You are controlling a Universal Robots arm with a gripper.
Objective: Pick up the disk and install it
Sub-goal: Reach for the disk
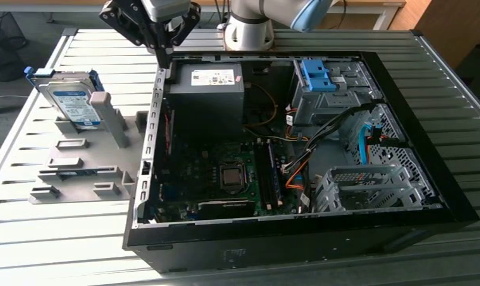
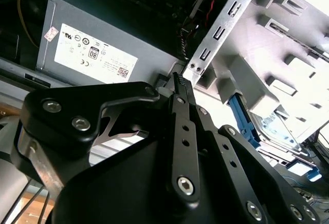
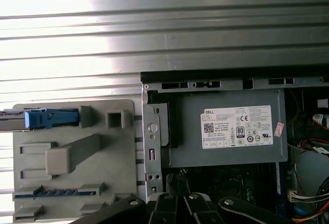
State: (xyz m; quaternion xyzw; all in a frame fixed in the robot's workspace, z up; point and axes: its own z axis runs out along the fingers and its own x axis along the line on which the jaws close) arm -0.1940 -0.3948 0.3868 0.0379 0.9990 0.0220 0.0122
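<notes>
The disk (image 1: 70, 99) is a silver drive with a white-and-blue label in a blue carrier. It stands tilted on edge at the far end of a grey holder rack (image 1: 80, 173), on the exterior view's left. In the second wrist view the disk (image 2: 278, 131) shows past the rack, and the first wrist view catches its blue carrier edge (image 3: 51, 117). My gripper (image 1: 163, 55) (image 2: 180, 82) (image 3: 182, 199) hangs shut and holds nothing. It is over the far left corner of the open computer case (image 1: 430, 196), to the right of the disk and apart from it.
Inside the case lie a power supply (image 1: 211, 80), the motherboard (image 1: 223, 176), a blue-latched drive bay (image 1: 319, 77), a metal drive cage (image 1: 367, 185) and loose cables. The rack carries several empty slots and an upright post (image 1: 104, 107). All stand on a slatted metal table (image 1: 56, 238).
</notes>
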